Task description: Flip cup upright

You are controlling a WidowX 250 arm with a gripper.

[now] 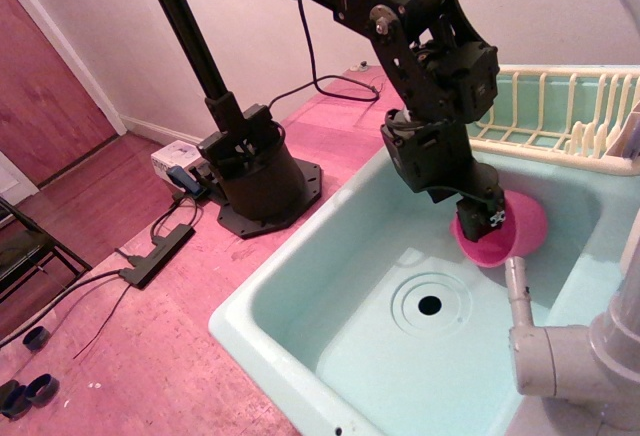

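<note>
Cup (515, 228) sits in the sink (330, 326), far-right part of the basin, near the back wall and just behind the faucet (560, 351). Mouth faces left and toward camera, so it looks tipped over, lying on its side, not flat on its base as far as I can judge. Tool (487, 222) is at the cup's near-left rim, tip overlapping the rim edge; looks clamped on the rim, one finger inside, but the fingers are too dark to be sure. Cup lies right of and slightly behind the tool, its axis leaning toward camera-left. Key relation: rim is at the tool tip, cup body hangs away to the right, so finishing likely needs a wrist roll to bring the axis vertical. Dish rack (560, 116) behind sink, well apart.
</note>
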